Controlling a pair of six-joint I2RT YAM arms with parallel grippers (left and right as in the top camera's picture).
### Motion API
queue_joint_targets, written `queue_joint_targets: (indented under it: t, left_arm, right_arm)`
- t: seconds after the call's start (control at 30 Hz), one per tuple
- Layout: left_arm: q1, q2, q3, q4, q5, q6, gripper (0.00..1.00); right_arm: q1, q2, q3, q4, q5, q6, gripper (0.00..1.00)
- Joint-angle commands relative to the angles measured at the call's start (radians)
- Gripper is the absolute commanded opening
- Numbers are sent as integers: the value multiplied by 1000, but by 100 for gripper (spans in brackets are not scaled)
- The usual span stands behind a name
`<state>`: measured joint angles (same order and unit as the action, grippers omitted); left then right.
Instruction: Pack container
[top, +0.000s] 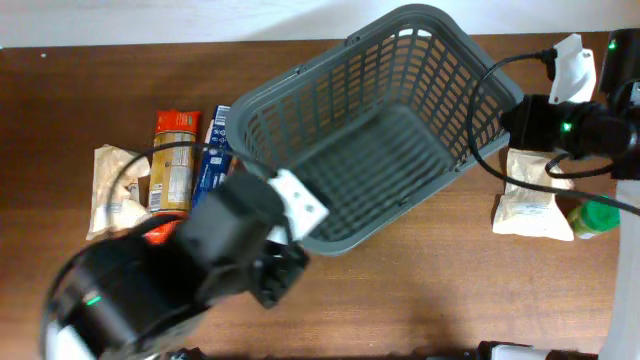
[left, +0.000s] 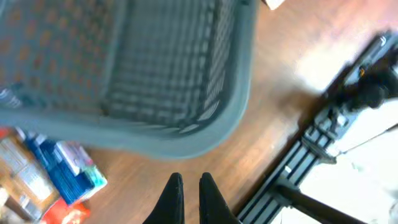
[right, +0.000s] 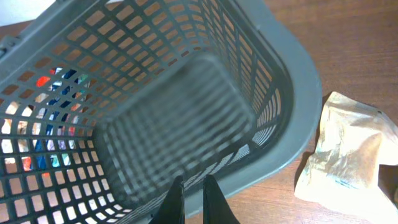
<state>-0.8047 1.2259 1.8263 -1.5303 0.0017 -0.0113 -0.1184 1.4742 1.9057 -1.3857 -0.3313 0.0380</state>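
The container is a large dark grey lattice basket lying slantwise mid-table, and it is empty. It fills the top of the left wrist view and most of the right wrist view. My left gripper is shut and empty above bare wood just outside the basket's near corner; the overhead view shows it blurred at the lower left. My right gripper is shut and empty over the basket's right-hand rim; it also shows in the overhead view.
Left of the basket lie a tan pouch, an orange packet and a blue box. Right of it lie another tan pouch and a green bottle. A cable loops over the basket's right end.
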Motion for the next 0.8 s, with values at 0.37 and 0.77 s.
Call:
queue_joint_targets:
  t: [0.37, 0.77]
  left_arm:
    - [-308, 271, 8, 83, -145, -2, 2]
    - [-307, 446, 7, 72, -161, 68, 2]
  right_arm:
    - [-6, 132, 13, 22, -26, 5, 4]
    - [-5, 223, 13, 32, -32, 0, 4]
